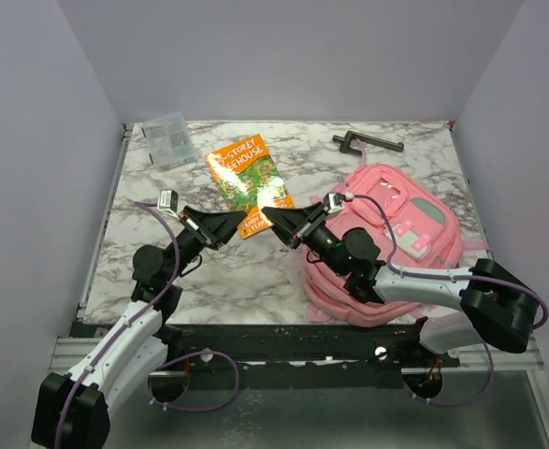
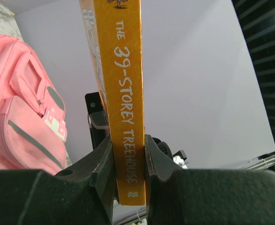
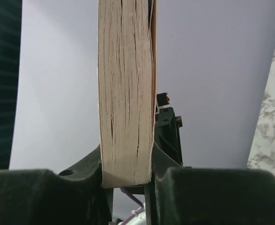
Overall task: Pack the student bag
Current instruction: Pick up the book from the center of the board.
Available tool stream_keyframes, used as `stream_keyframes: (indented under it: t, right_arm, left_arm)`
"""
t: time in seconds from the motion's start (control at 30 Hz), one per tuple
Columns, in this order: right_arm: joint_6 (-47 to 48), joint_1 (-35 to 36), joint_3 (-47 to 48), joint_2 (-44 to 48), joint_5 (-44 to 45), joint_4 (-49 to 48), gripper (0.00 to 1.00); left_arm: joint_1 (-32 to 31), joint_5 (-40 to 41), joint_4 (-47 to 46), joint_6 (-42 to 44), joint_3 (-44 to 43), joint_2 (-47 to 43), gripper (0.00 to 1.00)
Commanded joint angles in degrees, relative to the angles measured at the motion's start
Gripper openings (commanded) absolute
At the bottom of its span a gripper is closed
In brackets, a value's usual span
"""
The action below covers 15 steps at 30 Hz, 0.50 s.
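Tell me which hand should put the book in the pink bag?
Probably the right hand: the left hand grips the book too, but the student bag lies by the right arm.

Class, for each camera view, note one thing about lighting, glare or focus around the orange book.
Top external: white glare washes out part of the book cover. Left wrist: spine lettering sharp and evenly lit, left gripper dark in the foreground. Right wrist: page edges crisp, right gripper nearly black.

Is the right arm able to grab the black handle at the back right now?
Probably not yet: the right gripper is shut on the book, shared with the left gripper. The path to the black handle looks free.
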<state>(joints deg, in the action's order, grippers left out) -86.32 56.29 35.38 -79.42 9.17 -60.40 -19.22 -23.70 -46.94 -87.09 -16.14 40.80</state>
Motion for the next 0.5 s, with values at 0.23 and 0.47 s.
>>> stream_keyframes:
  t: [0.23,0.47]
  right_arm:
    - [22.8,-12.2,6.7,14.5,-7.1,25.0,0.00]
    - [35.3,-35.6,17.1,15.3,-39.8,53.0,0.00]
  left_arm:
    - [1.4,-14.0,0.3,2.4,1.6,0.2,0.72]
    - [5.8,-23.9,26.7,22.4,-10.3,0.2,0.81]
